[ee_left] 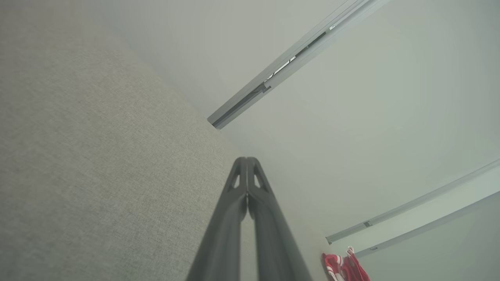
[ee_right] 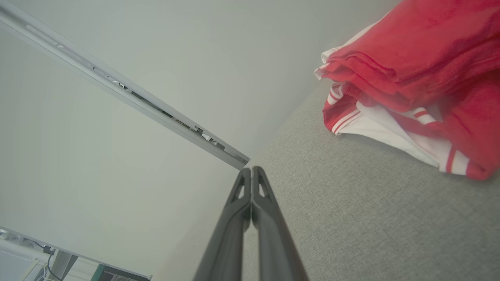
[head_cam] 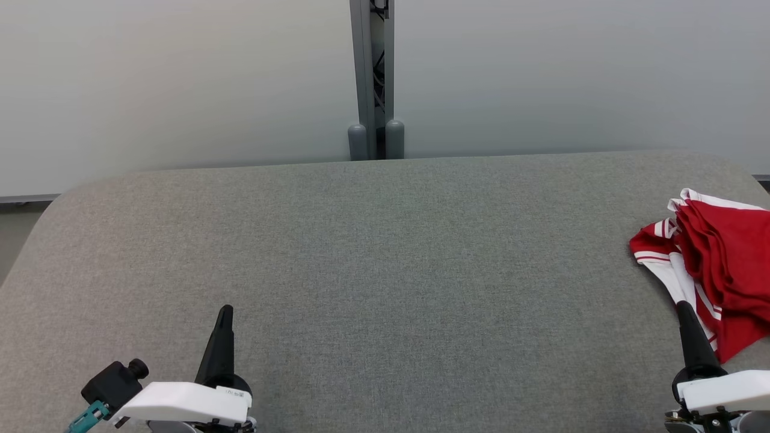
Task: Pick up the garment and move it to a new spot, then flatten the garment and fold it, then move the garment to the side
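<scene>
The garment [head_cam: 719,264] is red with white stripes and lies bunched and folded over itself at the far right of the grey table [head_cam: 373,258]; its right part runs off the head view. Close up, the garment [ee_right: 414,78] shows stacked red folds over a white striped layer. My right gripper [head_cam: 683,308] is shut and empty, its tip just in front of the garment's near edge, whether touching I cannot tell. My left gripper [head_cam: 225,311] is shut and empty at the lower left, far from the cloth. The garment [ee_left: 345,267] appears small beyond my left gripper [ee_left: 247,160]. My right gripper [ee_right: 251,169] points past the garment's left side.
A pale partition wall [head_cam: 180,78] stands behind the table, with a grey post [head_cam: 374,78] at its centre joint. The table's corners are rounded at far left and far right. Grey fabric stretches between the two grippers.
</scene>
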Robot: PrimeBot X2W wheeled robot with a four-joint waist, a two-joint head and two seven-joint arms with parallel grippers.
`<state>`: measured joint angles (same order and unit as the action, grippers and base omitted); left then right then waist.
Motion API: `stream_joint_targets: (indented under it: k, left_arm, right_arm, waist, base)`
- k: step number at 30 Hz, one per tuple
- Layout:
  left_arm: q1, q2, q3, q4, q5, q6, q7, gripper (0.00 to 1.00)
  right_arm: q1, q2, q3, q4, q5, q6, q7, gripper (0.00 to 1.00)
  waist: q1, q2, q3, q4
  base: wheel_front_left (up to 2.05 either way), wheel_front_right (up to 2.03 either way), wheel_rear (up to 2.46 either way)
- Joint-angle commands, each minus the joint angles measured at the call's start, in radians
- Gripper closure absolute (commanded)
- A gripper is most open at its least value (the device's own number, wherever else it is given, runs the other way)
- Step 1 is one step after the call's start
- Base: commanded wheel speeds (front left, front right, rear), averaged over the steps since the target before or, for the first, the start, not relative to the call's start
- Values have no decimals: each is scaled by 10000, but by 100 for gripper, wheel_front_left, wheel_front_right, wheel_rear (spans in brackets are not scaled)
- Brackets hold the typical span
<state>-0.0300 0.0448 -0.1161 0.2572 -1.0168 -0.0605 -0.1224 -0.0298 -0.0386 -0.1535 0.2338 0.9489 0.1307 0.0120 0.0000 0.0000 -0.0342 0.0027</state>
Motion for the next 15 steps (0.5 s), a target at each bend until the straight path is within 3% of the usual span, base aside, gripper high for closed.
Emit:
stream_joint_targets:
  k: [1, 15]
  left_arm:
    - [-359, 57, 59, -61, -367, -87, 66, 100]
    - [-609, 63, 127, 46, -1713, -242, 322, 100]
  right_arm:
    - [-233, -95, -120, -159, 379, 1, 133, 100]
    - [-281, -112, -466, -194, 1809, 1, 628, 100]
  waist:
    - [0, 0, 10, -1]
    - [0, 0, 78, -6]
  base:
    - [0, 0, 0]
    - [0, 0, 0]
